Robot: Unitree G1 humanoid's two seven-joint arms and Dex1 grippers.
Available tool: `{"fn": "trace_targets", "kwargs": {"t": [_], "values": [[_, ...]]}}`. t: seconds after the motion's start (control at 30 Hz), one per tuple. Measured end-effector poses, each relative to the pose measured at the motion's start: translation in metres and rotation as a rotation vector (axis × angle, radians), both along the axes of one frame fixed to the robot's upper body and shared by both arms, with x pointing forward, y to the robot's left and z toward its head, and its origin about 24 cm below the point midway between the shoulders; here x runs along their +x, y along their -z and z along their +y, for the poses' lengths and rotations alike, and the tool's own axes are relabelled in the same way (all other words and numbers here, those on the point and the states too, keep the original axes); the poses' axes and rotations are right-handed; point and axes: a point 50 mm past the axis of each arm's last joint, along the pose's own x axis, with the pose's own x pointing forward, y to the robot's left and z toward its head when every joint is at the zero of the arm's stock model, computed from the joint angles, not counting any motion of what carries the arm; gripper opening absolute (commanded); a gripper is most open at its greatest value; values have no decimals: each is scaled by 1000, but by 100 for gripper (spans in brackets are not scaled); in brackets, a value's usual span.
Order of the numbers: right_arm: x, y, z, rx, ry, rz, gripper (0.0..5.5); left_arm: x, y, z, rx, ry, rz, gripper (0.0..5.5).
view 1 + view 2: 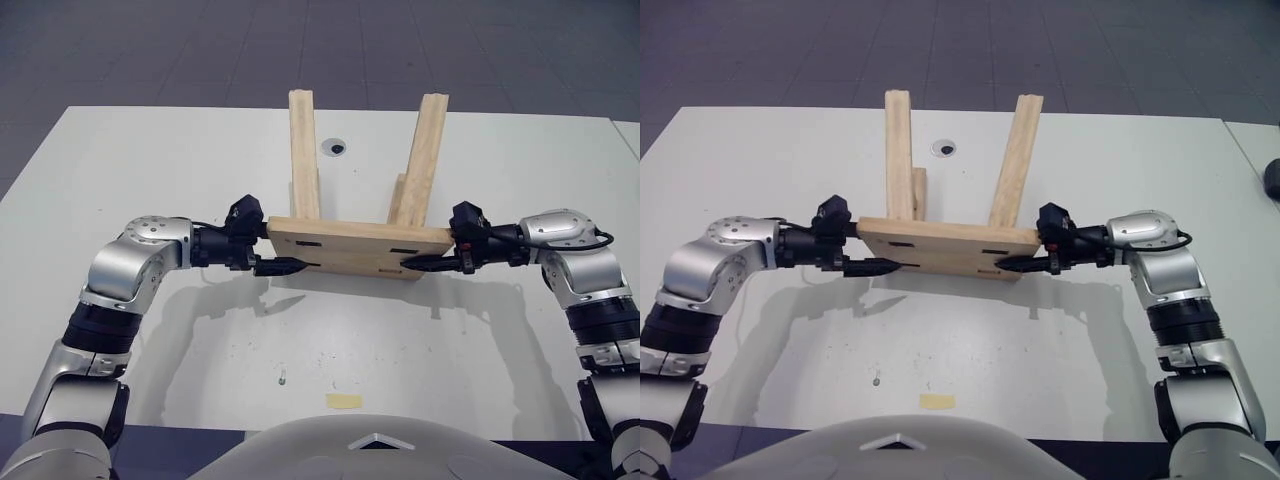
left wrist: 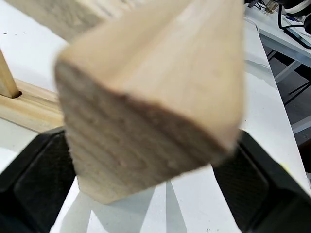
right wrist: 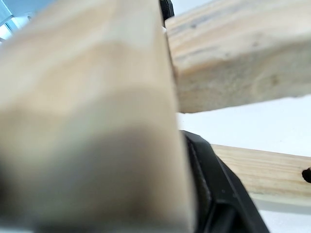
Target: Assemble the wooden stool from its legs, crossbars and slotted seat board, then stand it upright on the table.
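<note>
The assembled pale wooden stool (image 1: 425,150) is resting on its side on the white surface (image 1: 150,160), legs (image 1: 304,150) pointing away, its slotted seat board (image 1: 355,243) clamped at one end by the right claw, the left claw (image 1: 285,265) still closing around the other; uprighting is judged in hand, and a legs-down turn is called for.

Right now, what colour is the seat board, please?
The seat board is pale natural wood, clearest in left eye view.
</note>
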Motion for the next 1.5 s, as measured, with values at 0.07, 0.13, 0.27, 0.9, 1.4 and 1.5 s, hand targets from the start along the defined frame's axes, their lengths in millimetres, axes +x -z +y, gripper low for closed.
{"fn": "trace_targets", "kwargs": {"t": [0.07,0.13,0.27,0.9,1.4,1.5], "values": [[0,0,0,1,-3,2,161,0,0,1,5,-2,-2,324],[0,0,0,8,0,11,161,1,-1,2,2,-9,-5,285],[0,-3,-2,47,26,43,162,1,-4,4,-14,-20,-16,239],[2,-58,13,899,330,482,170,12,-90,4,-681,-435,66,218],[25,-49,33,1023,792,568,416,40,-104,16,-791,-1083,292,318],[23,-44,35,1038,823,566,459,46,-96,29,-778,-1173,310,361]]}}
